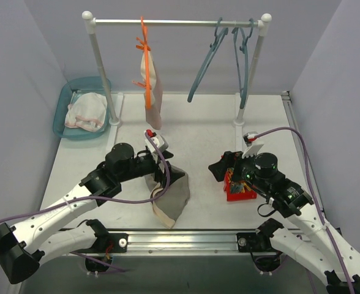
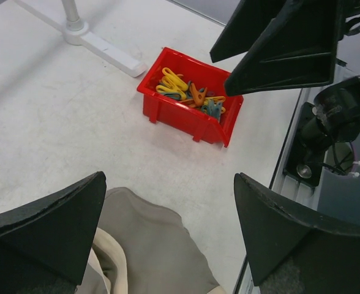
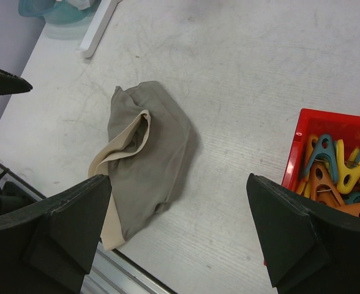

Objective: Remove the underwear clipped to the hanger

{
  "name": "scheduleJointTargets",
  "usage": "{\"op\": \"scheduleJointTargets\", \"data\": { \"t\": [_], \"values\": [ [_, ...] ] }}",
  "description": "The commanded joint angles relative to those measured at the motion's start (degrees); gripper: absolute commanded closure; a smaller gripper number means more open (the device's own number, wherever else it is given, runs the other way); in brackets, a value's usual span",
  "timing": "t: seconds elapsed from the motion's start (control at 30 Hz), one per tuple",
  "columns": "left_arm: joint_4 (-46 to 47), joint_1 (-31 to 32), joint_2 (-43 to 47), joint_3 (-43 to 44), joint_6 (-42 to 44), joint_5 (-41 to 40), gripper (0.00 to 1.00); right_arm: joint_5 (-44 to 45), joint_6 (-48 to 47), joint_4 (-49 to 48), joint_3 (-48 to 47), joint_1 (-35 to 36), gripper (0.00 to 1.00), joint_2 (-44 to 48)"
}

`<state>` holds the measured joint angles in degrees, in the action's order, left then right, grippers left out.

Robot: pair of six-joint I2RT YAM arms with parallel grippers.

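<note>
left claw (image 2: 169,182) spread wide and empty over the crumpled taupe-beige cloth briefs (image 1: 171,196) on the white tabletop (image 1: 229,122); right claw (image 3: 179,184) gapes empty too. dusty pink cloth briefs (image 1: 153,92) hang from the orange plastic hanger (image 1: 144,43) at twelve o'clock: best free the clip, i'd say, not yank the cloth.

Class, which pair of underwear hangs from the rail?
The pink pair on the orange hanger; the taupe lies on the table, the white in the basket.
</note>
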<state>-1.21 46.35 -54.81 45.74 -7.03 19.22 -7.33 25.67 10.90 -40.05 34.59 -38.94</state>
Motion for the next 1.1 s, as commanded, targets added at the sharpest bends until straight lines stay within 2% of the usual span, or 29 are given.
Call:
{"op": "scheduleJointTargets", "data": {
  "t": [0.0, 0.17, 0.23, 0.27, 0.3, 0.33, 0.37, 0.4, 0.47, 0.5, 0.53, 0.6, 0.63, 0.83, 0.97, 1.07],
  "values": [
    [-1.8, -0.2, 2.0, 1.4, 0.3, -4.5, 0.06, -0.9, 0.3, -3.0, -0.1, 0.3, 0.0, 0.1],
    [-1.6, -0.2, 2.3, 1.5, -0.1, -5.6, 0.06, -0.8, 0.5, -3.0, -0.4, 0.2, 0.0, -0.6],
    [-3.4, 0.1, 2.4, 2.2, -1.4, -13.0, 0.05, -0.9, 0.8, -3.1, -0.2, 0.3, 0.0, -1.0],
    [-5.3, 0.1, 1.9, 2.8, -3.8, -17.8, 0.0, -1.1, 1.0, -3.6, 0.0, 0.3, 0.0, -1.3],
    [-9.8, 0.2, 1.6, 3.7, -5.4, -27.0, 0.22, -1.3, 1.4, -4.0, 0.5, 0.3, 0.0, -1.7],
    [-11.5, 0.3, 1.5, 4.0, -6.5, -30.0, 0.46, -1.6, 1.8, -4.7, 1.0, 0.4, 0.0, -2.1],
    [-12.8, 0.2, 1.5, 4.0, -8.3, -32.5, 0.74, -2.4, 2.3, -6.5, 2.4, 0.6, 0.0, -3.1],
    [-14.8, 0.2, 1.7, 3.7, -9.7, -36.1, 0.97, -2.4, 3.1, -7.2, 3.0, 1.4, 0.0, -3.7],
    [-14.9, 0.1, 4.3, 1.0, -11.7, -37.2, 0.97, -0.8, 3.8, -9.0, 4.6, 2.8, 0.0, -5.5],
    [-13.8, 0.1, 5.5, 0.0, -12.1, -36.9, 0.93, 0.0, 4.4, -9.5, 5.0, 3.8, 0.0, -6.1],
    [-13.4, 0.1, 7.8, -1.3, -12.6, -36.5, 0.68, 0.9, 4.6, -9.9, 5.2, 5.6, 0.0, -6.6],
    [-13.0, 0.2, 9.9, -3.5, -14.6, -36.5, 0.01, 2.8, 5.3, -12.2, 5.6, 7.3, 0.0, -8.6],
    [-13.3, 0.1, 11.7, -4.1, -15.2, -36.6, 0.06, 3.3, 5.4, -12.9, 5.6, 9.2, 0.0, -9.6],
    [-15.7, 0.1, 13.9, -6.0, -20.0, -39.0, 0.06, 13.5, 7.2, -15.0, 3.5, 17.6, 0.0, -18.0],
    [-16.5, 0.1, 12.2, -6.2, -21.4, -38.3, 0.06, 17.6, 9.2, -16.7, 3.2, 21.9, 0.0, -23.2],
    [-17.6, 0.1, 14.0, -6.6, -22.8, -39.3, 0.06, 19.6, 10.0, -18.4, 2.4, 24.3, 0.0, -27.3]
  ]
}}
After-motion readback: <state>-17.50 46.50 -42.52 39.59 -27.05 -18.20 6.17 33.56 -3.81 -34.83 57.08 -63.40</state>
